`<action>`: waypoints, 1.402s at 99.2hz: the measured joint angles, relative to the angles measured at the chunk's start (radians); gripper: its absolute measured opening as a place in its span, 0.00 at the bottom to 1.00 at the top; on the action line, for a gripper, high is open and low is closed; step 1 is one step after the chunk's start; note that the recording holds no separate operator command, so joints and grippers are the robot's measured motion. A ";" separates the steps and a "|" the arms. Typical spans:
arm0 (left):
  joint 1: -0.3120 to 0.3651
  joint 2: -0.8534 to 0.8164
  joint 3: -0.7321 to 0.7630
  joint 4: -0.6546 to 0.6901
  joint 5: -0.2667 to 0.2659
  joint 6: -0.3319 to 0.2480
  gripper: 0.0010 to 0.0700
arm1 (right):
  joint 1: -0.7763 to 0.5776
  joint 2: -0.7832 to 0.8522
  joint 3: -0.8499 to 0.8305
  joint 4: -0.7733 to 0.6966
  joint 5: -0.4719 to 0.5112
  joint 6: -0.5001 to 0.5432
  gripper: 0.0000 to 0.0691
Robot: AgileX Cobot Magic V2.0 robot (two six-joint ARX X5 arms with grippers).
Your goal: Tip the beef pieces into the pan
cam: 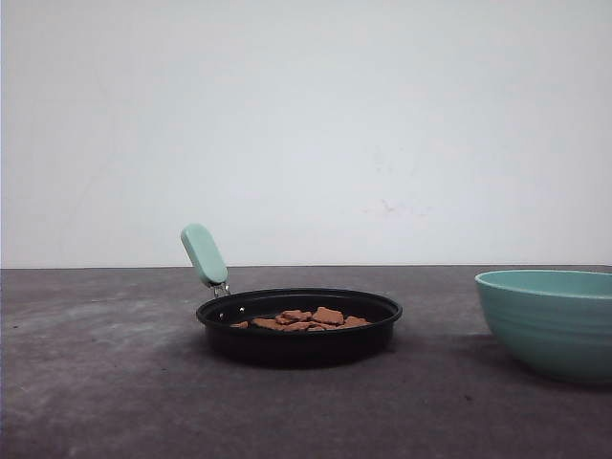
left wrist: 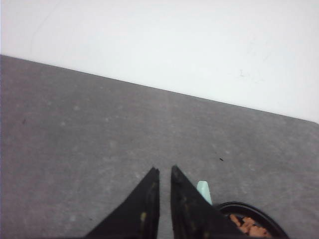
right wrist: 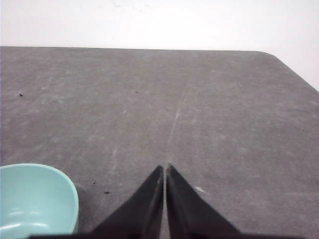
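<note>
The black pan (cam: 298, 330) sits mid-table with its mint-green handle (cam: 204, 254) angled up to the left. Reddish-brown beef pieces (cam: 306, 319) lie inside it. In the left wrist view my left gripper (left wrist: 164, 172) hangs above bare table, its fingers nearly together with nothing between them; the handle tip (left wrist: 204, 191), the pan's rim (left wrist: 251, 206) and some beef pieces (left wrist: 246, 226) peek out beside one finger. My right gripper (right wrist: 165, 168) is shut on nothing above the table, with the teal bowl (right wrist: 35, 199) off to one side of it.
The ribbed teal-green bowl (cam: 550, 320) stands at the right edge of the front view, apart from the pan. The grey tabletop (cam: 96, 382) ends at a white wall behind. A rounded table corner (right wrist: 279, 57) shows in the right wrist view.
</note>
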 joint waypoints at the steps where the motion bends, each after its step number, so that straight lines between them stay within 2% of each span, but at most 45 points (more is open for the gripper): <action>1: 0.000 -0.004 0.000 -0.001 0.000 0.007 0.01 | 0.000 0.000 0.000 0.000 0.000 0.000 0.01; 15: 0.053 -0.134 -0.036 -0.029 0.003 0.118 0.01 | 0.000 0.000 0.000 0.000 0.000 0.000 0.01; 23: 0.116 -0.249 -0.130 -0.040 0.002 0.146 0.01 | 0.000 0.000 -0.001 0.000 0.000 0.000 0.01; 32: 0.194 -0.350 -0.281 -0.058 0.008 0.132 0.01 | 0.000 0.000 -0.001 0.000 0.000 0.000 0.01; 38: 0.244 -0.404 -0.378 -0.071 0.035 0.095 0.01 | 0.000 0.000 -0.001 0.000 0.000 0.000 0.01; 51: 0.320 -0.394 -0.495 -0.068 0.067 0.011 0.01 | 0.000 0.000 -0.002 0.000 0.001 0.000 0.01; 70: 0.333 -0.400 -0.564 -0.022 0.078 0.005 0.01 | 0.000 0.000 -0.003 0.000 0.000 0.000 0.01; 88: 0.333 -0.399 -0.611 0.063 0.108 0.045 0.01 | 0.000 0.000 -0.003 0.000 0.000 0.000 0.01; 97: 0.333 -0.402 -0.614 0.077 0.142 0.096 0.01 | 0.000 0.000 -0.003 0.000 0.000 0.000 0.01; 107: 0.334 -0.401 -0.614 0.077 0.142 0.148 0.01 | 0.000 0.000 -0.003 0.000 0.000 0.000 0.01; 117: 0.334 -0.401 -0.614 0.077 0.142 0.169 0.01 | 0.000 0.000 -0.003 0.000 0.000 0.000 0.01; 139: 0.334 -0.401 -0.614 0.077 0.142 0.176 0.01 | 0.000 0.000 -0.003 0.000 0.000 0.000 0.01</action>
